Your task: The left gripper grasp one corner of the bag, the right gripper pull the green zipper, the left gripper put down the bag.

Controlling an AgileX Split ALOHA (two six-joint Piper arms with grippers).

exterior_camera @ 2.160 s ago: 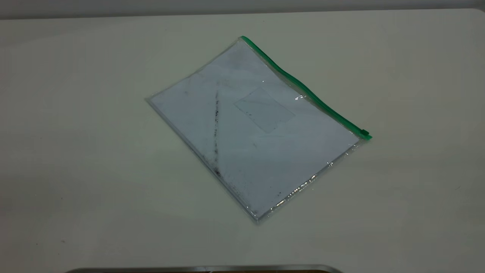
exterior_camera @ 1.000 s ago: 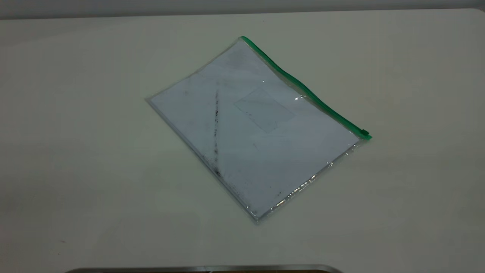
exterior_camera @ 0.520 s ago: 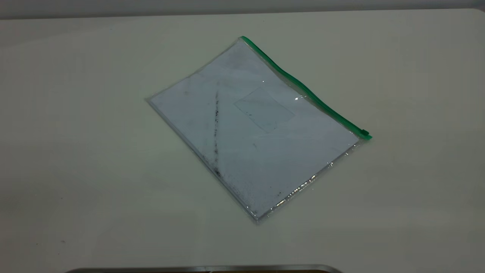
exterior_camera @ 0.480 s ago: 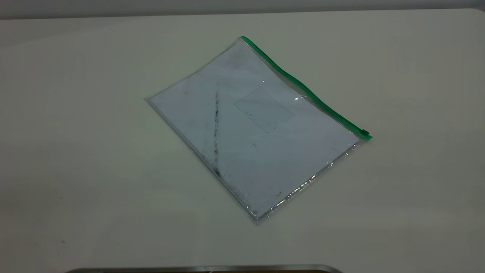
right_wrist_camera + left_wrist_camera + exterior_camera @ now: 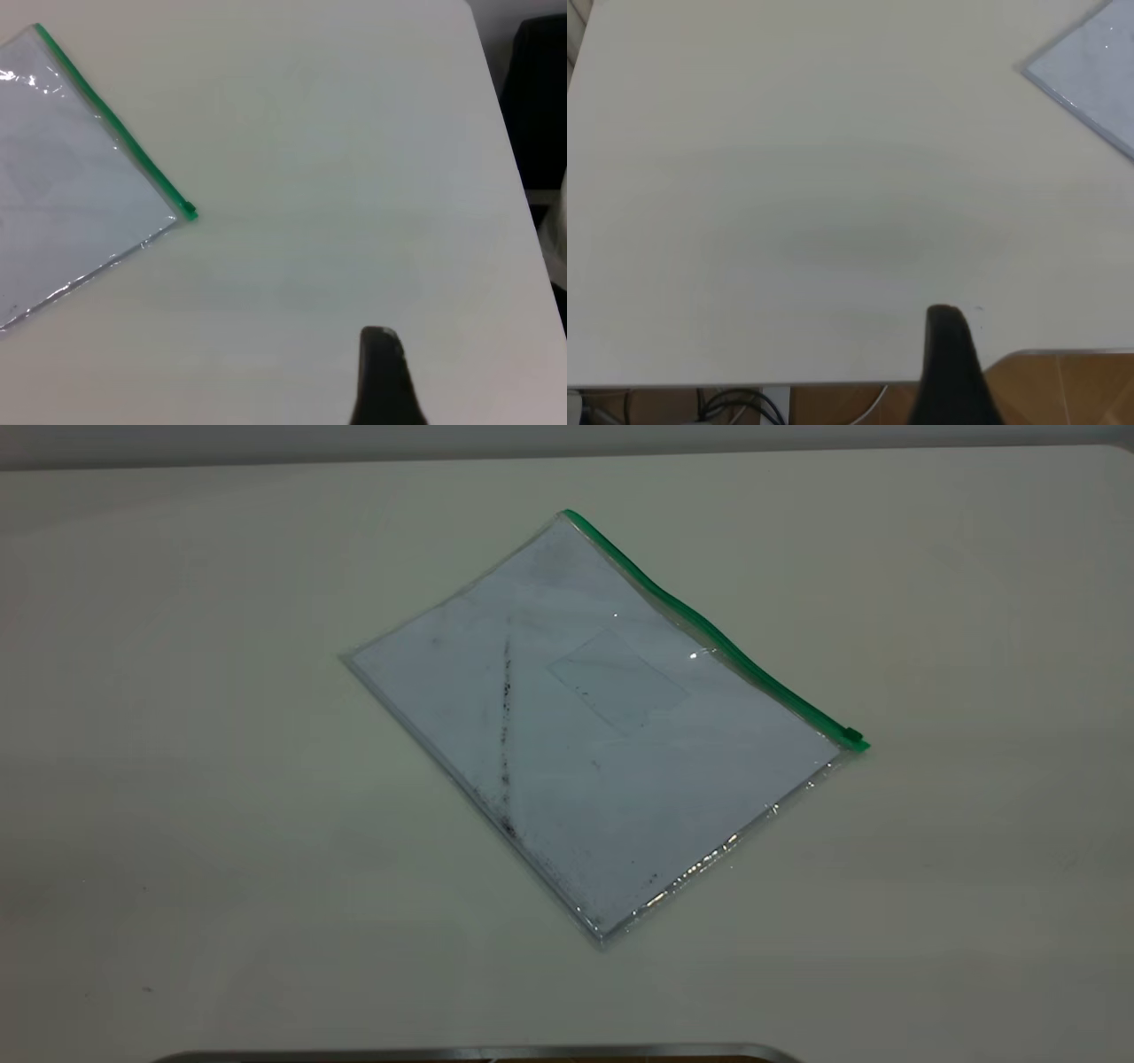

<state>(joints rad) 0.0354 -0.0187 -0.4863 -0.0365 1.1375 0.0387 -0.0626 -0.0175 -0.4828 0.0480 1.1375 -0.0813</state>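
Lying flat on the table is one bag, clear with white paper inside, carrying one green zipper along one long edge and one small slider at that edge's end. A single dark speckled crease runs across the bag, and one faint rectangular pocket sits near its middle. Two grippers show, each only as one dark finger at the edge of its own wrist view. The left gripper hangs above bare table near the table's edge, well apart from the bag, whose nearest corner lies far ahead of it and off to one side. The right gripper likewise hangs over bare table, the slider end of the zipper well apart from it. Whether either gripper's fingers are apart or together I cannot tell, since only one finger of each shows. Compared with the earlier exterior views, the bag and its slider lie in the same place at the same angle; nothing on the table has shifted.
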